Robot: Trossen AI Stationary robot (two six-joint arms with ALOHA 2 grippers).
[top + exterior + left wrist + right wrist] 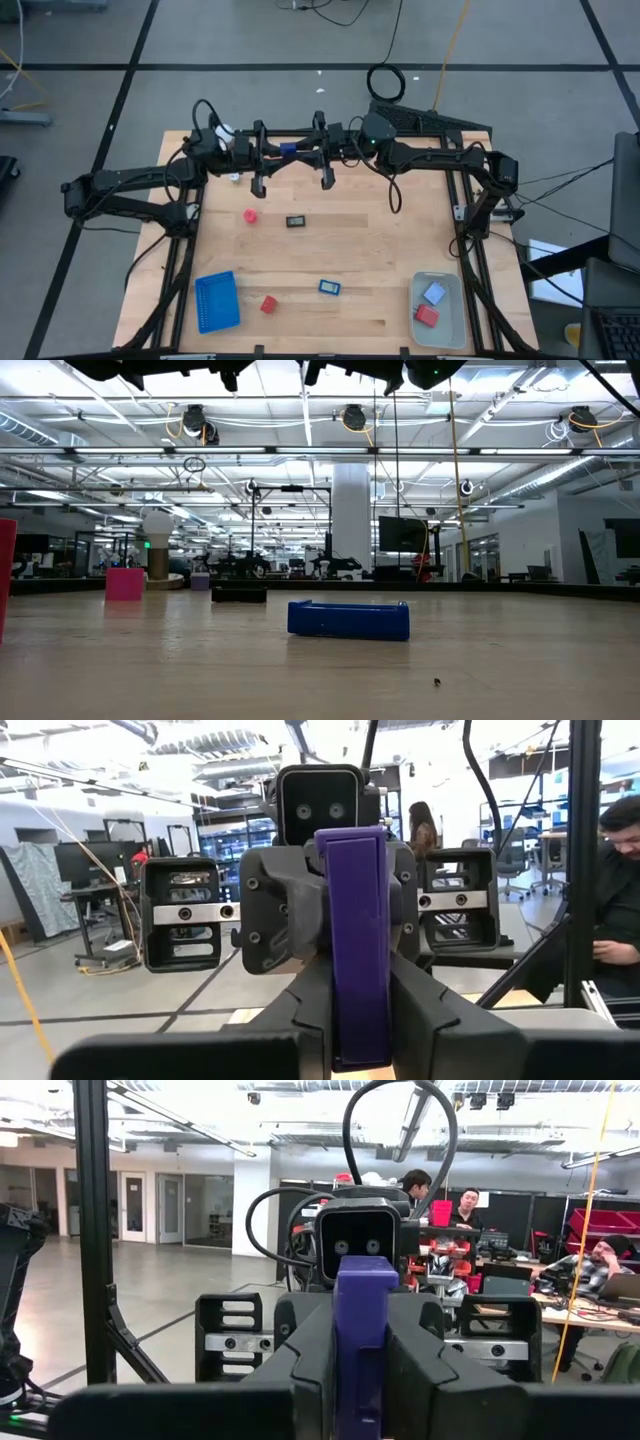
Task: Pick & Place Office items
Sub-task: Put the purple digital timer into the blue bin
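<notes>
blue piece point(289, 149) gripped between both tools point(296, 152) above the table point(360, 250).

A pale wooden table point(340, 250) with visible plank grain and a smooth, faintly shiny finish. On it sit a glossy blue ribbed plastic tray point(216, 301) and a cloudy, translucent plastic bin point(440, 311), with small matt red blocks point(268, 304) that look like plastic. The arms point(130, 190) are matt black, with black cables.
</notes>
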